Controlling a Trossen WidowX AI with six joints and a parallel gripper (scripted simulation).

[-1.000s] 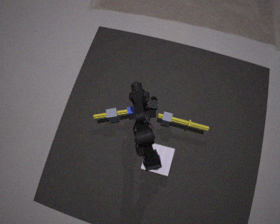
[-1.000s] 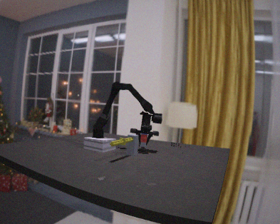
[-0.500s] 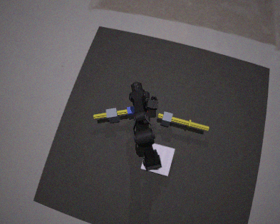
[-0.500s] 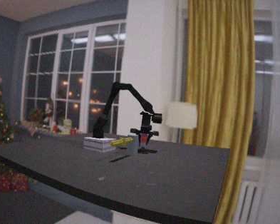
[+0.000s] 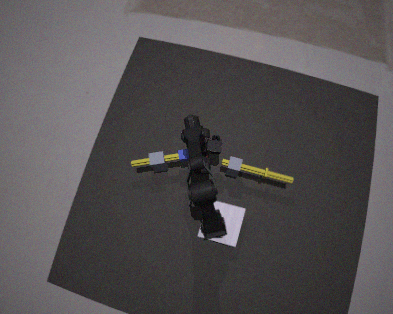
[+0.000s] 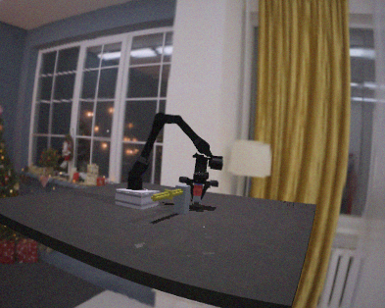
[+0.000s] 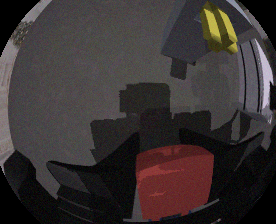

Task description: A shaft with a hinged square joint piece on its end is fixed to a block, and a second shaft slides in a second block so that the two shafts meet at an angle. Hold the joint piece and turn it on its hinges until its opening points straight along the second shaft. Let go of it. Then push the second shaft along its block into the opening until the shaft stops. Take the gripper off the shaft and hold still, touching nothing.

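Observation:
My gripper (image 7: pixel 159 135) (image 6: pixel 197 195) (image 5: pixel 201 156) is shut on the red square joint piece (image 7: pixel 171 183) (image 6: pixel 197 190), pointing down at it between the two blocks. In the top view the arm hides the red piece; a blue part (image 5: pixel 182 154) shows beside it at the end of the left yellow shaft (image 5: pixel 139 162), which sits in the left grey block (image 5: pixel 156 158). The right yellow shaft (image 5: pixel 267 173) (image 6: pixel 166 194) (image 7: pixel 218 26) lies in the right grey block (image 5: pixel 235 163) (image 6: pixel 181 201) (image 7: pixel 185 30), its near end apart from the joint piece.
The arm's white base plate (image 5: pixel 234 222) (image 6: pixel 134 196) lies just in front of the shafts on the dark table top (image 5: pixel 287 115) (image 6: pixel 222 245). The table's edges are well away from the blocks.

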